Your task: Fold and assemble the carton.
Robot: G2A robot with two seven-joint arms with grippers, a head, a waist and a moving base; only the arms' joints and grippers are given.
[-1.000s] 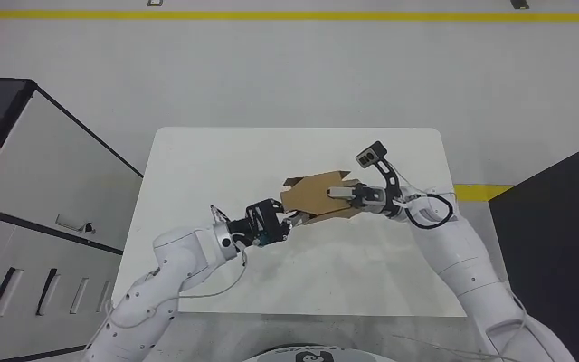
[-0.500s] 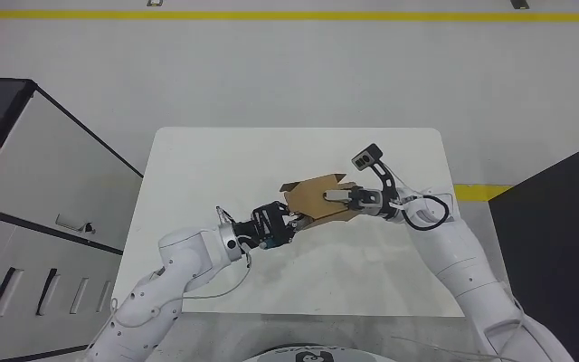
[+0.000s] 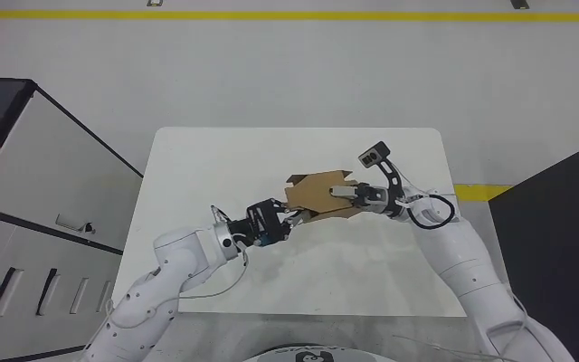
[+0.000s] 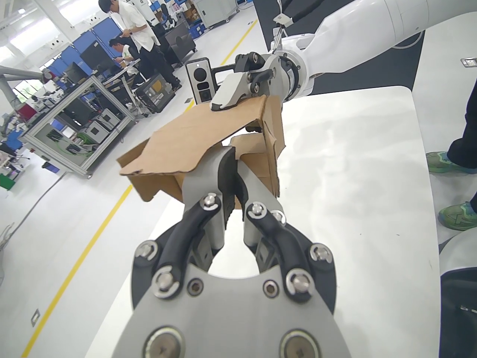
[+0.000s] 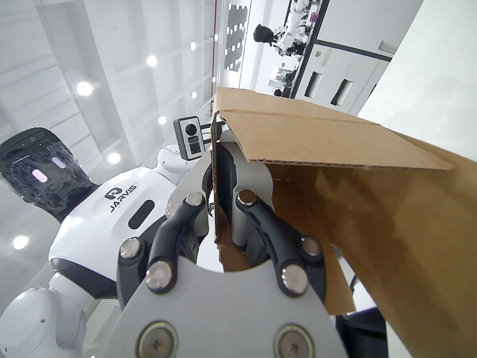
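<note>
Part-folded cardboard carton (image 3: 317, 194), over the right-centre of the desk (image 3: 208, 172), left gripper (image 3: 290, 215) closed empty against it, right gripper (image 3: 336, 192) clamped on its top panel, sits slightly further right than half a second ago.

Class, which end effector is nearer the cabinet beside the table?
Left. The left end effector is at the carton's end facing the cabinet; the right end effector clamps the carton's opposite end, farther from it.
</note>
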